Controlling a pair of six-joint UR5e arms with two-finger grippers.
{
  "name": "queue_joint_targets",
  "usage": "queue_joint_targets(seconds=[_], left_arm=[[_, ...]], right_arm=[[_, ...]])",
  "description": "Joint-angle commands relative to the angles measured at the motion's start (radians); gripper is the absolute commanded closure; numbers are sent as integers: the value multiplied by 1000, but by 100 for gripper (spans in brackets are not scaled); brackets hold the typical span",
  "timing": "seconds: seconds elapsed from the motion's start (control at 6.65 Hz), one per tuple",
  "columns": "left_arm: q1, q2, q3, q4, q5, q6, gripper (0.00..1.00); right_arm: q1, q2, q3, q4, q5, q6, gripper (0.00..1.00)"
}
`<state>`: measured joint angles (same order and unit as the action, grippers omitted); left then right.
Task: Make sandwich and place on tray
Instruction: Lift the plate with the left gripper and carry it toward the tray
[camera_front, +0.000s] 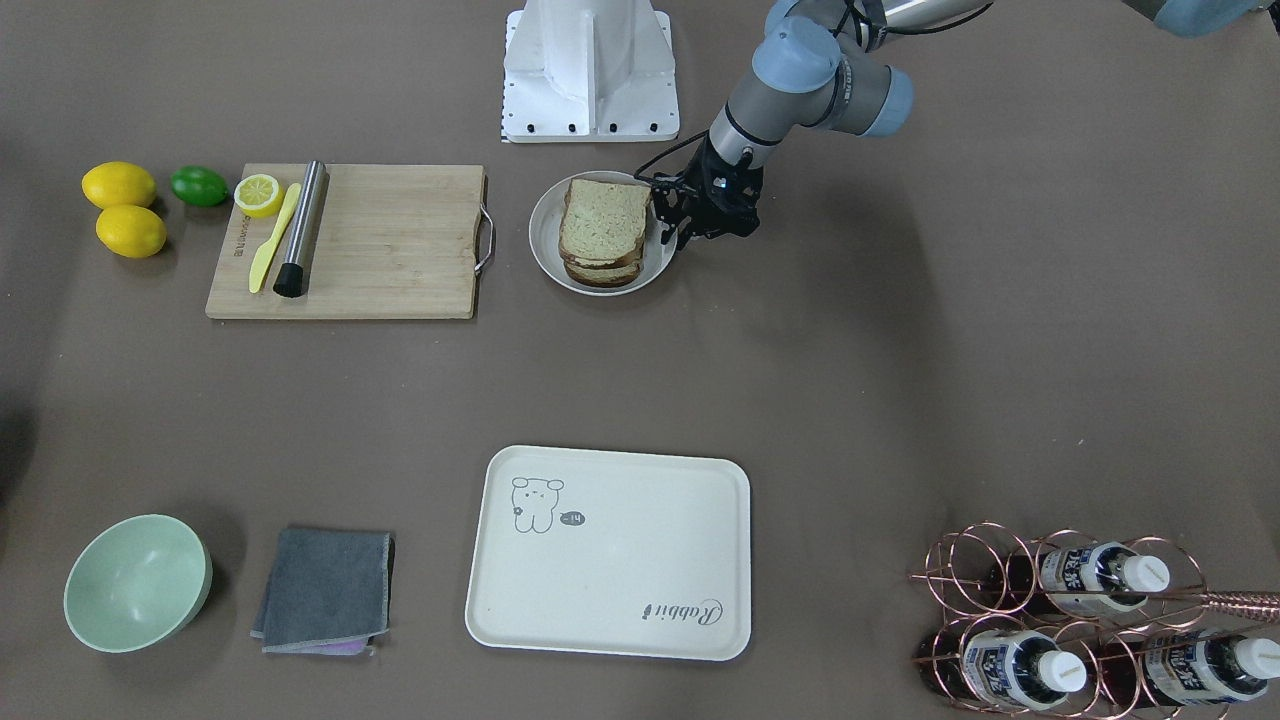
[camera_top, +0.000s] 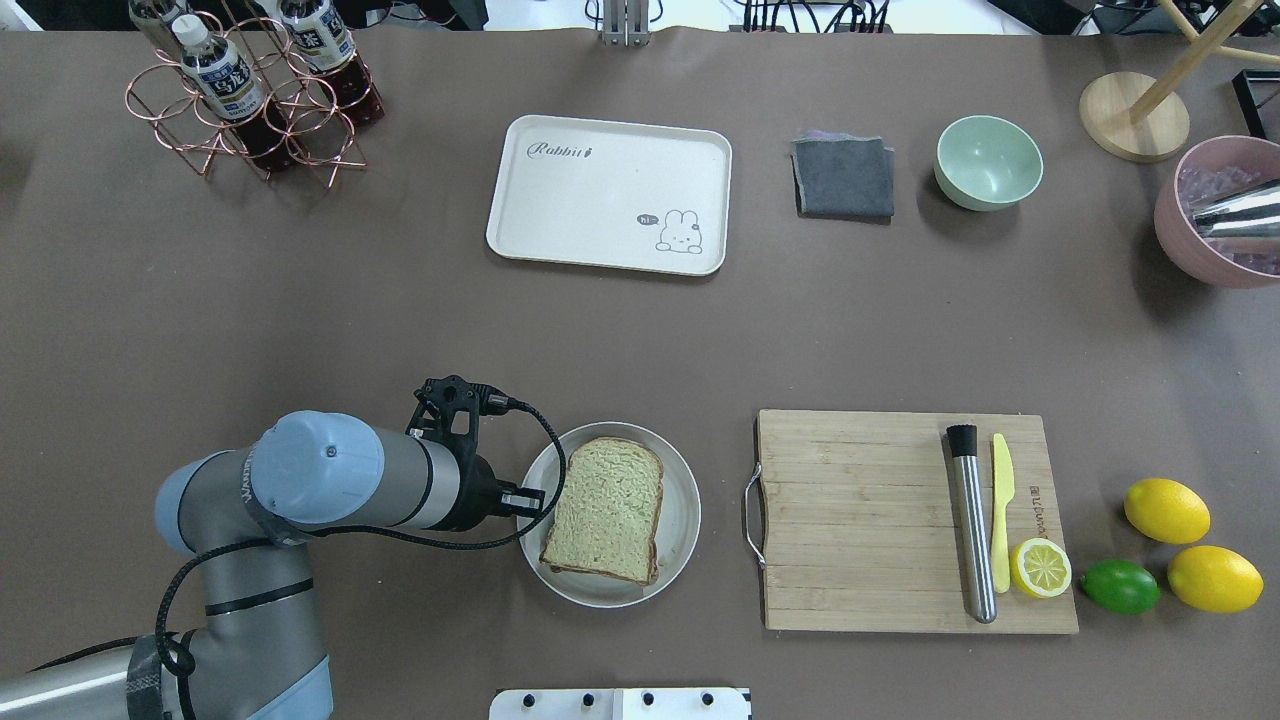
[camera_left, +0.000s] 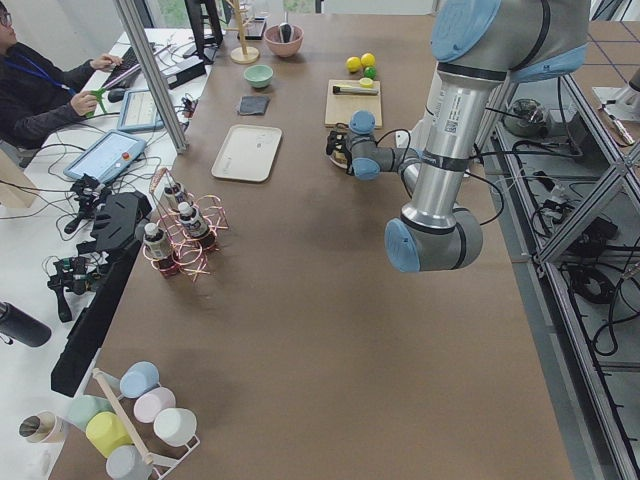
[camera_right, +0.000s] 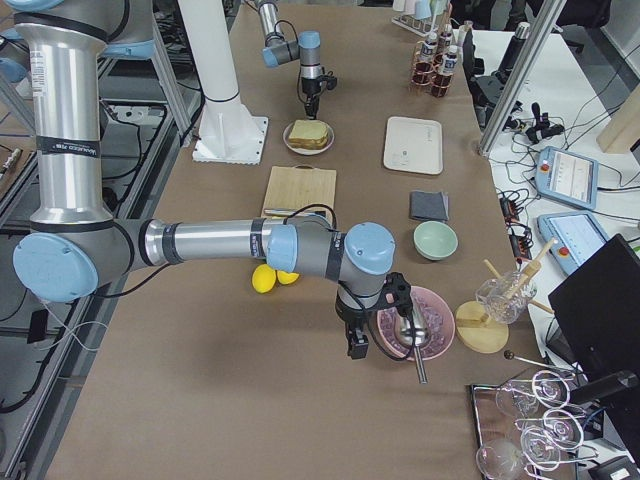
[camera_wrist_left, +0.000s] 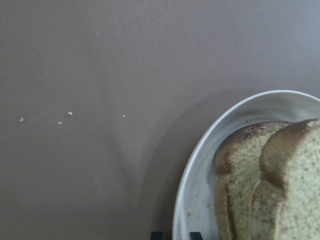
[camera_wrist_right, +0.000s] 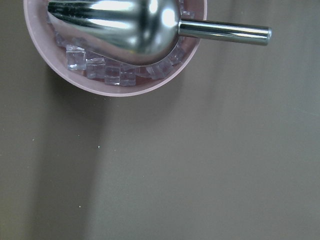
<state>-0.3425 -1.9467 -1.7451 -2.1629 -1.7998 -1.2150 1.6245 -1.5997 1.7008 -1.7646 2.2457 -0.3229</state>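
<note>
The sandwich (camera_front: 603, 230) sits on the round plate (camera_front: 543, 238), well apart from the tray (camera_front: 620, 570) across the worktop (camera_front: 900, 380). I judge it light, soft and liable to shear, and I am not gripping it now. The left gripper (camera_front: 678, 230) is at the plate rim; its jaws are partly open; I cannot tell whether they are moving.

Bears, on brown tabletop (camera_front: 900, 380): plate (camera_front: 541, 235), board (camera_front: 390, 250), tray (camera_front: 620, 560), cloth (camera_front: 325, 590), green bowl (camera_front: 135, 583), two lemons (camera_front: 119, 185), lime (camera_front: 199, 186), bottle rack (camera_front: 1080, 620), pink bowl (camera_top: 1200, 250).
</note>
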Motion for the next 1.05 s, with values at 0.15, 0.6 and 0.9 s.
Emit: queue_joint_targets(seconds=[0.15,0.6,0.9], left_arm=[[-4,-5,-11,-2,-4,3,100],[-59,-21,-14,-29,-66,2,100],[-230,-35,1,-20,-255,3,100]], right_arm=[[0,-3,-1,-1,0,2,0],[0,3,-21,1,-2,1,0],[0,6,-39,1,0,2,0]])
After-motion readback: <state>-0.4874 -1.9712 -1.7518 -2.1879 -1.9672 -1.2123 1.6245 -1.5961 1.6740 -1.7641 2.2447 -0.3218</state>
